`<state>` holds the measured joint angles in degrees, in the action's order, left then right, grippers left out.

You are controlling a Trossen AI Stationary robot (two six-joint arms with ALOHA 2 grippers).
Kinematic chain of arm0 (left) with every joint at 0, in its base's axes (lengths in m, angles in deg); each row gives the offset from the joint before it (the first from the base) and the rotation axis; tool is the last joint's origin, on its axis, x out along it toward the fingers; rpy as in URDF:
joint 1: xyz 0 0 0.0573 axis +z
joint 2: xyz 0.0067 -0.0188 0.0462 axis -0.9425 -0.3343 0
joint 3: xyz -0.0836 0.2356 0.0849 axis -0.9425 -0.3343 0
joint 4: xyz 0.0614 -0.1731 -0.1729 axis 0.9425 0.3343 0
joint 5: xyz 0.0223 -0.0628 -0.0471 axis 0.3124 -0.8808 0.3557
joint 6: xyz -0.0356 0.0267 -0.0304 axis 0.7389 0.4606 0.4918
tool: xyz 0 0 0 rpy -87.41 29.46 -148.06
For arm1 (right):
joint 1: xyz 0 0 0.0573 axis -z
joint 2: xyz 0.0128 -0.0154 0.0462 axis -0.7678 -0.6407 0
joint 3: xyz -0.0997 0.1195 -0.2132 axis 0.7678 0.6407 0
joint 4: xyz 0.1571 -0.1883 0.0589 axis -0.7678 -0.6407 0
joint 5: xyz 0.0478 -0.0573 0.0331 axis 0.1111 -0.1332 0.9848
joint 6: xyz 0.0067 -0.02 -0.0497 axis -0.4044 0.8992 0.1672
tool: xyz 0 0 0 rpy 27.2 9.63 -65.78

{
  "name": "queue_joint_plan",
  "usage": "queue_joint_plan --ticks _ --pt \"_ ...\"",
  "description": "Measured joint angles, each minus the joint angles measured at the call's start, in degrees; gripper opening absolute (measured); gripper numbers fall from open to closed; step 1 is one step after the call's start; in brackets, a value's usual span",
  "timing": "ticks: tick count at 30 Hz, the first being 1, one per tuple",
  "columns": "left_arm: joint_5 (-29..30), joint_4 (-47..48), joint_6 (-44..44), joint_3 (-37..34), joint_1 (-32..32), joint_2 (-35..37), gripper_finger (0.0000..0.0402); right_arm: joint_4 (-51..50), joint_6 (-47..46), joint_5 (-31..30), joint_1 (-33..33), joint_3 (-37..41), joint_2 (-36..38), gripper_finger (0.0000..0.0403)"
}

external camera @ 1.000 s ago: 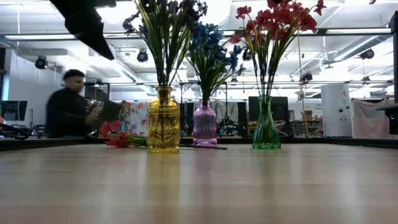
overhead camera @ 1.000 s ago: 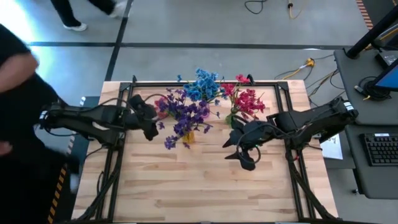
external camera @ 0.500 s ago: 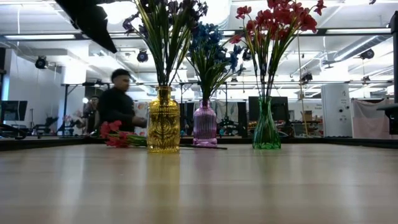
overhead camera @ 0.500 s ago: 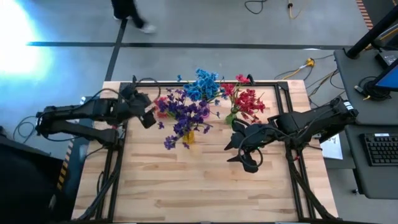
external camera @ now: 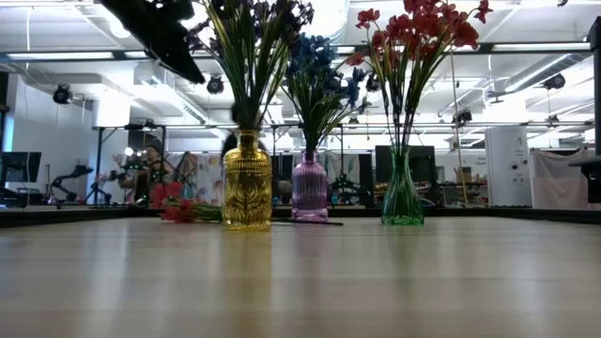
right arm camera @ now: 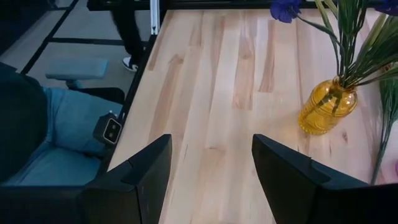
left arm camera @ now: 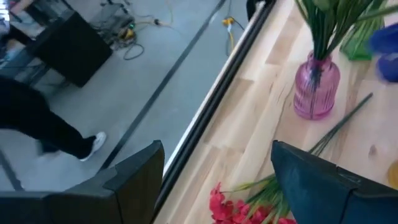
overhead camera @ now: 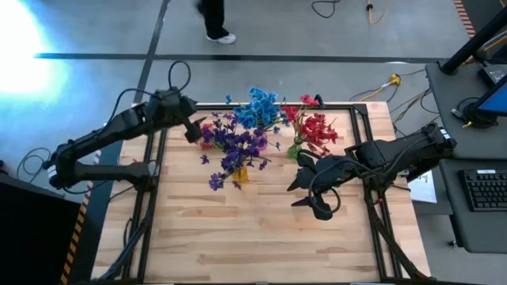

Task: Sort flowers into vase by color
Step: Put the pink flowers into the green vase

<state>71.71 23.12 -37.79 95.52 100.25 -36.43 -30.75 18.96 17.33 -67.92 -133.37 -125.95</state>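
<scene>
Flowers sorted by colour: purple sprigs (overhead camera: pixel 238 142) in ribbed yellow glass vase (external camera: pixel 247 183), blue (overhead camera: pixel 259 108) in pink vase (external camera: pixel 309 188), red (overhead camera: pixel 315 127) in green vase (external camera: pixel 401 192). One red sprig (left arm camera: pixel 239 207) lies flat on the wood table (overhead camera: pixel 261 237). Left gripper (left arm camera: pixel 214 180) spread, empty, above it; right gripper (right arm camera: pixel 211 162) spread, empty.

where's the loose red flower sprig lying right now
In the low view the loose red flower sprig lies flat on the table, left of the ribbed yellow glass vase.

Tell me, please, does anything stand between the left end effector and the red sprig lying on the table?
Nothing visible does. The left end effector hangs open above the red sprig, which lies loose on the table near the pink vase, with its blossoms and bare wood showing between the fingers.
</scene>
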Motion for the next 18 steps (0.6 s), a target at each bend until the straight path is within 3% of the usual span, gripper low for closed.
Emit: queue_joint_plan --ticks 9,18 --pt "-14.6 -3.9 -6.5 -1.0 8.2 -6.6 0.0278 0.0 0.0 0.0 0.0 0.0 0.0 0.0215" --pt "-24.3 -7.4 -11.1 -3.0 14.7 -10.7 0.0278 0.1 -1.8 0.0 0.0 0.0 0.0 0.0215"
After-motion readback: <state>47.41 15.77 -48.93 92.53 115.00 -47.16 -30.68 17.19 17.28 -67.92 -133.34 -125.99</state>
